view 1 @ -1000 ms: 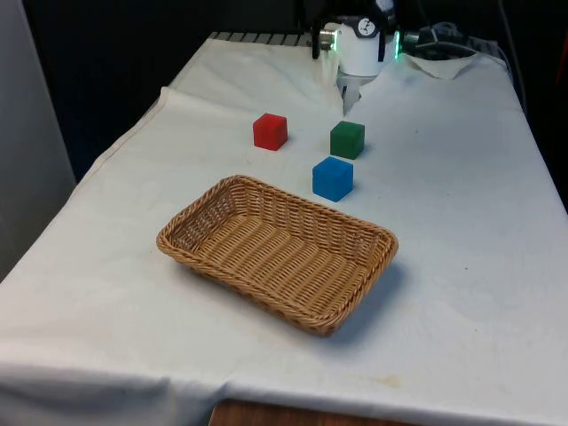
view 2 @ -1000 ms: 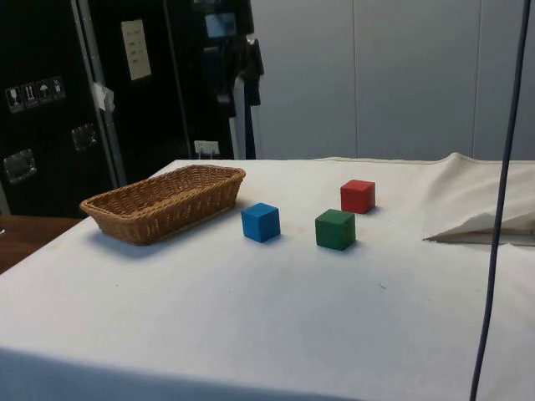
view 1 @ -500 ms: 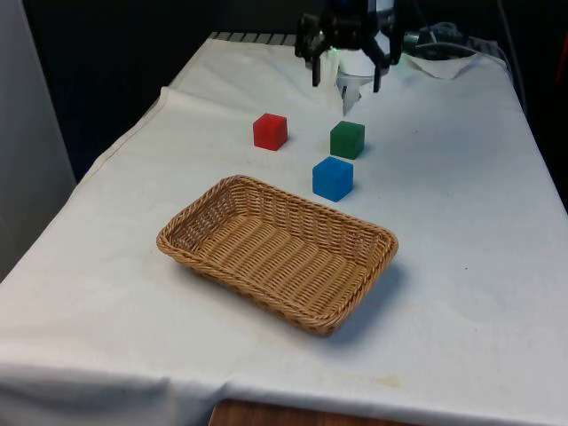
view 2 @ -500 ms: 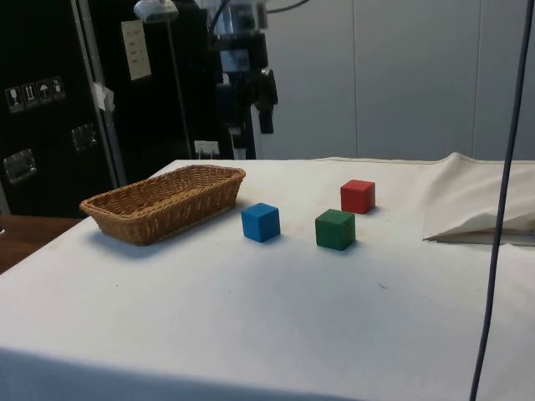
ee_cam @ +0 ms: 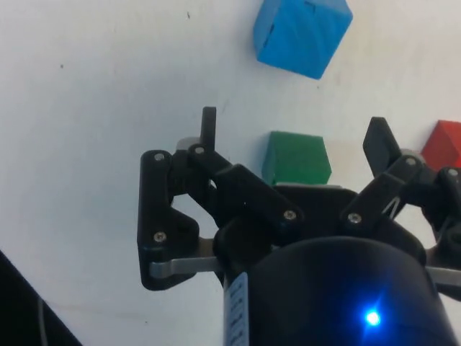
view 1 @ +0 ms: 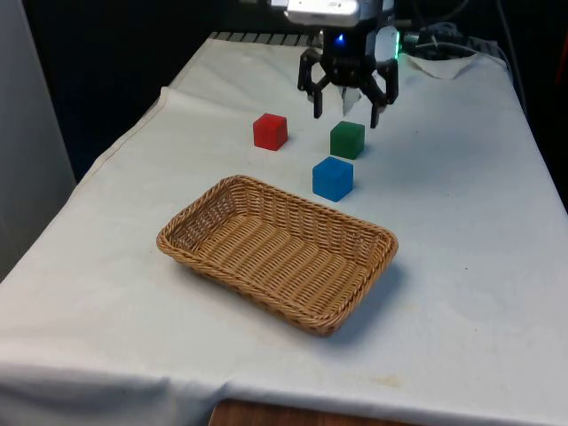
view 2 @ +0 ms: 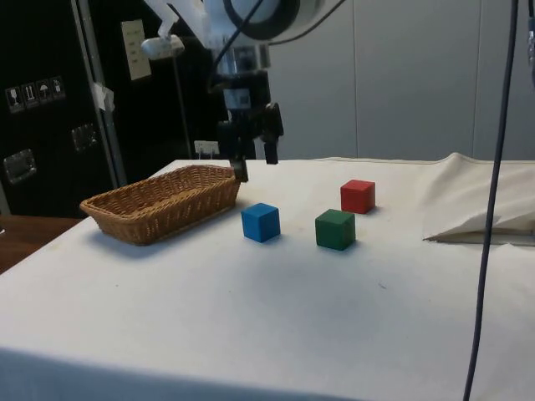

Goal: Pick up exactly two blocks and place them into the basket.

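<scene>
a: where's the gripper (view 1: 347, 114) right now?

b: in the air above the blue block, jaws spread wide and holding nothing. from the wrist, the blue block sits just beyond the two fingers (ee_cam: 208, 128), a little off centre.

a: and the other blocks?

b: the red block (view 1: 270, 130) is towards the front view's left of the green one, well apart from it. the green block sits just beside the blue one, on the side away from the basket (view 1: 280, 249). all three rest on the table (view 1: 461, 213); the basket has nothing in it.

a: so the step is picking the first block?

b: looks that way. i'd centre the jaws over the blue block, line the fingers up with two flat faces, then come straight down.

a: any risk?

b: the green block is close. keep the fingers clear of it so it doesn't get nudged.
</scene>
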You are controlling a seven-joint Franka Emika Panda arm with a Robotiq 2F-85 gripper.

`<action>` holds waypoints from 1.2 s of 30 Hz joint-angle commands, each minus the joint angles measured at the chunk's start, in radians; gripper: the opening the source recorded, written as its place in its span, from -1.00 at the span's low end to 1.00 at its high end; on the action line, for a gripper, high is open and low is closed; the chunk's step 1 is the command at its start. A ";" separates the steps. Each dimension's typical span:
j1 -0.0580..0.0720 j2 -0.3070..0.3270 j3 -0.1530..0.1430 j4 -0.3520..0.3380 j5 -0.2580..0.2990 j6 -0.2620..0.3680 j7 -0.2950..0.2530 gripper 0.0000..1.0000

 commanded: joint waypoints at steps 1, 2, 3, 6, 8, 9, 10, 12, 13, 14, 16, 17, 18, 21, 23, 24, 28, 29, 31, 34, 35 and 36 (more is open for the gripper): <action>0.000 0.009 0.003 -0.008 0.017 0.026 0.002 1.00; 0.000 0.016 0.003 -0.009 0.024 0.033 0.002 1.00; 0.000 0.014 0.000 -0.003 0.012 0.016 0.001 1.00; 0.000 0.033 0.005 -0.012 0.042 0.055 0.004 1.00; 0.000 0.052 0.008 -0.012 0.064 0.075 0.003 1.00; 0.000 0.057 0.009 -0.012 0.069 0.081 0.002 1.00; 0.000 0.064 0.010 -0.013 0.076 0.089 0.002 1.00; 0.000 0.071 0.012 -0.013 0.084 0.097 0.002 1.00; 0.000 0.077 0.014 -0.013 0.090 0.103 0.002 1.00; 0.000 0.083 0.015 -0.014 0.096 0.110 0.001 1.00; -0.001 0.101 0.022 -0.016 0.113 0.135 -0.001 1.00; -0.001 0.107 0.024 -0.017 0.118 0.142 -0.002 1.00; -0.001 0.114 0.027 -0.017 0.124 0.151 -0.003 1.00; 0.001 0.128 0.024 -0.014 0.119 0.153 0.003 1.00; -0.004 0.136 0.037 -0.021 0.145 0.183 -0.007 1.00; -0.005 0.146 0.042 -0.022 0.152 0.198 -0.010 1.00; -0.008 0.164 0.050 -0.030 0.163 0.232 -0.016 1.00; 0.001 0.164 0.035 -0.024 0.139 0.211 0.000 1.00; -0.007 0.179 0.050 -0.030 0.167 0.250 -0.018 1.00; -0.006 0.187 0.048 -0.029 0.163 0.257 -0.015 1.00; -0.005 0.189 0.047 -0.029 0.162 0.258 -0.014 1.00; -0.005 0.190 0.046 -0.028 0.161 0.258 -0.014 1.00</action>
